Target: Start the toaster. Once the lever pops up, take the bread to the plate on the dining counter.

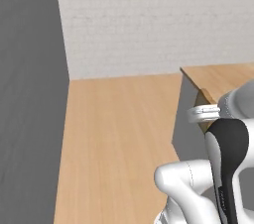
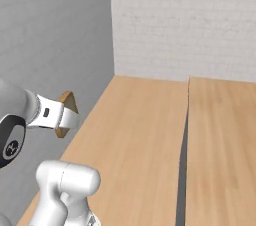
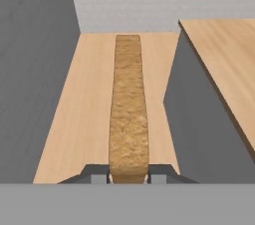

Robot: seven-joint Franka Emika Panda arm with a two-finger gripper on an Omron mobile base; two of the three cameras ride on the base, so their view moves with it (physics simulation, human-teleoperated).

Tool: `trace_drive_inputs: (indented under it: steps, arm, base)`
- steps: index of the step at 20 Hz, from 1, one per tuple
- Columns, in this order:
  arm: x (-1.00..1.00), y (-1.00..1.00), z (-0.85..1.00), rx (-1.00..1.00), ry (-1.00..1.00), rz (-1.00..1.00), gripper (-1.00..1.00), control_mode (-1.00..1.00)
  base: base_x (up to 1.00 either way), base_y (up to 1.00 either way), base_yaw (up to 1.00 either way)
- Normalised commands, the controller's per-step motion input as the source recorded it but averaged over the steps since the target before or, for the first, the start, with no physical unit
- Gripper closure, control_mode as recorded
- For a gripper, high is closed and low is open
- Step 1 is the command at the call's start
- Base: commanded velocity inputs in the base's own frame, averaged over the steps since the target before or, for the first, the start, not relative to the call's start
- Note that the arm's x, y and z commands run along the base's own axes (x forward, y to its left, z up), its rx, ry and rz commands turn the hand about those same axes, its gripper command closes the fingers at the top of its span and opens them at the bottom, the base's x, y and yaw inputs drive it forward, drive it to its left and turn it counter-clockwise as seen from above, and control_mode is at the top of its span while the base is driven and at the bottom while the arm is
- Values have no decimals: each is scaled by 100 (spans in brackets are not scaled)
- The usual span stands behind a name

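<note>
Wood floor below; fingers [image 3: 128, 178] clamp bread [image 3: 128, 114] edge-on.

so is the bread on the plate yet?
No, in the hand view the bread is clamped edge-on between the gripper fingertips, above the wood floor.
</note>
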Motion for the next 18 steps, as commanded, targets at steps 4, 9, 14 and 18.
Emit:
trace_drive_inputs:
  steps: [4, 9, 14, 18]
  arm:
    - [0, 0, 0, 0, 0, 0, 100, 100]
    - [0, 0, 0, 0, 0, 0, 100, 100]
    - [0, 0, 0, 0, 0, 0, 100, 100]
    - [0, 0, 0, 0, 0, 0, 100, 100]
  base:
    - [100, 0, 0]
    - [100, 0, 0]
    - [100, 0, 0]
    - [100, 0, 0]
